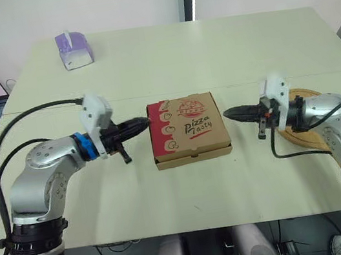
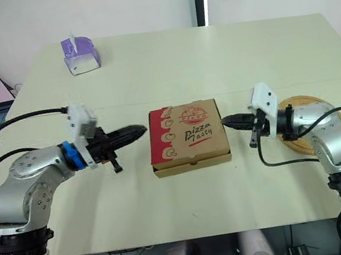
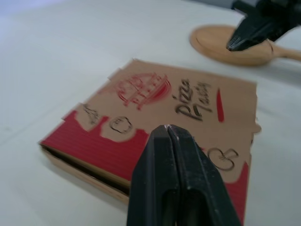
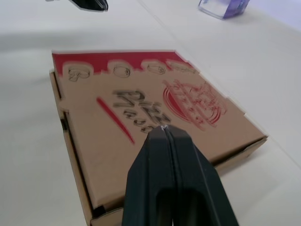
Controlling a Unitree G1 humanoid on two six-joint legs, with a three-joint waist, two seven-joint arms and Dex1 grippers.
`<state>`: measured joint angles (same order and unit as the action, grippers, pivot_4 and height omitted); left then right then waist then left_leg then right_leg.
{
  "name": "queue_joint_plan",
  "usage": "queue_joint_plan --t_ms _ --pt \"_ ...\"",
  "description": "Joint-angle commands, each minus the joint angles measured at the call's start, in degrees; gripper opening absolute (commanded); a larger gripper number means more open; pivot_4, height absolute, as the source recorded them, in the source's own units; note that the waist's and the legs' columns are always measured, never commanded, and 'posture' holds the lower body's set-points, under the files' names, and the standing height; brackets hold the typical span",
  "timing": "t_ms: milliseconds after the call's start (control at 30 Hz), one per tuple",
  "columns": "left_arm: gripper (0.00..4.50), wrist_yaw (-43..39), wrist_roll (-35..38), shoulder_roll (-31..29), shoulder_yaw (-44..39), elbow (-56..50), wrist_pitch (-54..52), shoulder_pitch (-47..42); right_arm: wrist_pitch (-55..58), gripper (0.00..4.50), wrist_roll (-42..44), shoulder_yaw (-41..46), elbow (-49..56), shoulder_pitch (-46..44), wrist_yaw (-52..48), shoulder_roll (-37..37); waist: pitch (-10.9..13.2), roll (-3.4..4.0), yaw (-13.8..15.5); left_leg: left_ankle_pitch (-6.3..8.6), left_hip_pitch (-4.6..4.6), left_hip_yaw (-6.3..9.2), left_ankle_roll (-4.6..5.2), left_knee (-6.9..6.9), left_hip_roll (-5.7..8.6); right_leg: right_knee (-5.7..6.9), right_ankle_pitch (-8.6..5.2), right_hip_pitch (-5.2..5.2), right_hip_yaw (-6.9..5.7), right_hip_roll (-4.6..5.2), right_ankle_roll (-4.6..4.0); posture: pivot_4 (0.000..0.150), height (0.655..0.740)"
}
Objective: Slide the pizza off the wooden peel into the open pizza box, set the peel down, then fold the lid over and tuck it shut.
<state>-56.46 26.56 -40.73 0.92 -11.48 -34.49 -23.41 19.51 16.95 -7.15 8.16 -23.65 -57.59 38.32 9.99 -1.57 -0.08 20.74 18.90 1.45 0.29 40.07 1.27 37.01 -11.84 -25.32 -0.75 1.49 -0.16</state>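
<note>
The pizza box (image 1: 188, 129) sits in the middle of the table (image 1: 210, 49) with its printed lid folded down flat, though a dark gap along its left side leaves it unclear whether the lid is fully tucked. The left gripper (image 1: 146, 122), fingers pressed together, points at the box's left edge and seems just to reach it, while the right gripper (image 1: 226, 113), also closed with nothing in it, hovers just beside the right edge. The wooden peel (image 3: 214, 41) lies flat on the table to the right, behind the right gripper.
</note>
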Motion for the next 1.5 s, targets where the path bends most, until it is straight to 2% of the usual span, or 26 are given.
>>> queue_joint_plan --t_ms 33,233,500,867,1000,1100,1267,1500 --pt "0.03 -2.74 -4.85 -1.38 5.40 1.58 3.77 -1.20 -4.09 0.00 -4.40 -2.49 -1.10 -0.34 0.61 -0.24 0.00 0.00 0.00 -0.01 0.00 0.00 -0.03 0.00 0.00 0.00 0.00 0.00 -0.01 -0.01 0.00 0.150 0.7400" --pt "0.03 -3.93 -13.08 -1.94 11.70 7.89 9.92 -1.14 -5.61 0.00 -9.62 -6.32 -3.07 0.76 2.39 -1.58 -0.01 0.00 0.01 -0.09 0.01 -0.01 -0.16 0.00 0.00 -0.02 0.00 -0.01 0.01 -0.01 0.00 0.150 0.7400" --pt "0.03 -3.71 -15.98 -0.83 13.09 11.21 11.83 -1.15 -6.14 0.00 -12.46 -7.24 -4.19 0.98 2.91 -2.23 -0.19 0.03 -0.02 0.03 -0.14 -0.01 0.08 0.01 0.00 0.02 0.00 0.14 0.01 -0.01 0.00 0.150 0.7400" --pt "0.03 0.49 -15.60 3.15 10.01 17.09 11.30 -5.88 -4.55 0.00 -11.46 -4.37 -9.99 -3.47 6.21 -6.46 -0.56 0.11 -0.04 0.02 -0.15 -0.01 0.08 0.04 0.00 0.04 0.00 0.16 0.01 -0.02 0.00 0.150 0.7400" --pt "0.03 0.36 -16.84 2.99 11.40 18.21 11.14 -5.57 -5.97 0.00 -13.57 -5.36 -12.53 -4.45 6.86 -6.23 -0.56 0.11 -0.08 0.02 -0.14 -0.01 0.08 0.03 0.00 0.05 0.00 0.12 0.01 -0.02 0.00 0.150 0.7400" --pt "0.03 0.98 -15.88 4.12 10.11 17.54 12.39 -5.18 -5.70 0.00 -12.02 -4.23 -11.70 -4.29 6.82 -7.07 -0.56 0.12 -0.06 0.02 -0.14 0.00 0.08 0.03 0.00 0.04 0.00 0.12 0.01 -0.01 0.00 0.150 0.7400" --pt "0.03 0.86 -9.54 5.36 2.92 14.68 12.71 -4.59 -6.90 0.00 -7.42 -0.08 -9.02 -3.57 4.36 -5.70 -0.54 0.12 -0.05 0.02 -0.06 0.00 0.08 0.03 0.00 0.04 0.00 0.04 0.01 -0.01 0.00 0.150 0.7400" --pt "0.03 1.71 -10.99 1.52 -0.63 16.04 13.54 -3.31 -12.11 0.00 -10.13 0.54 -14.56 -3.48 1.91 -0.41 -0.49 0.14 -0.05 0.02 0.01 0.00 0.07 0.00 -0.01 -0.04 0.00 -0.01 -0.01 -0.01 0.00 0.150 0.7400"
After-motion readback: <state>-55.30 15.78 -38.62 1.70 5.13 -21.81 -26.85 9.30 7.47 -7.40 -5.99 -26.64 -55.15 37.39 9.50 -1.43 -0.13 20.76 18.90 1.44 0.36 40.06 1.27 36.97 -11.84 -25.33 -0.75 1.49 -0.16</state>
